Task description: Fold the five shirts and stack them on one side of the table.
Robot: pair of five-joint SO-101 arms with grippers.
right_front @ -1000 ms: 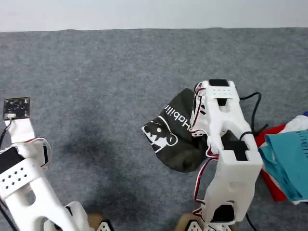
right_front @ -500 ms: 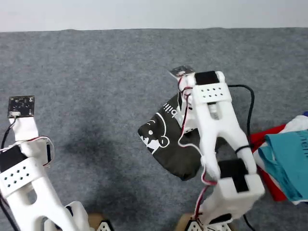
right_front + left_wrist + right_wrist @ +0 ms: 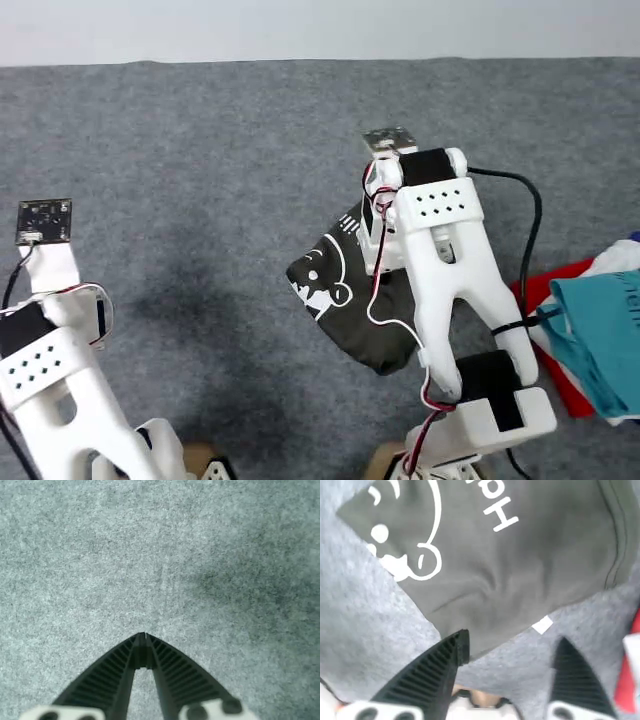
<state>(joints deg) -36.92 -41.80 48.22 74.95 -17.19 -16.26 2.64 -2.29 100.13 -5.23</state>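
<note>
Fingers on right [image 3: 445, 665] spread over dark shirt [image 3: 520, 555] — arm [image 3: 450, 260] farther forward, left fingers [image 3: 145, 652] closed.

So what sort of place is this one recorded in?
Probably a lab or hobby bench for robot trials: a left arm and right arm side by side, a grey felt-covered table, a dark shirt and a pile of coloured shirts.

Dark shirt [image 3: 345, 300] w/ white print, fairly flat, centre; teal shirt [image 3: 600, 340] atop red one [image 3: 572, 392], far right.
</note>
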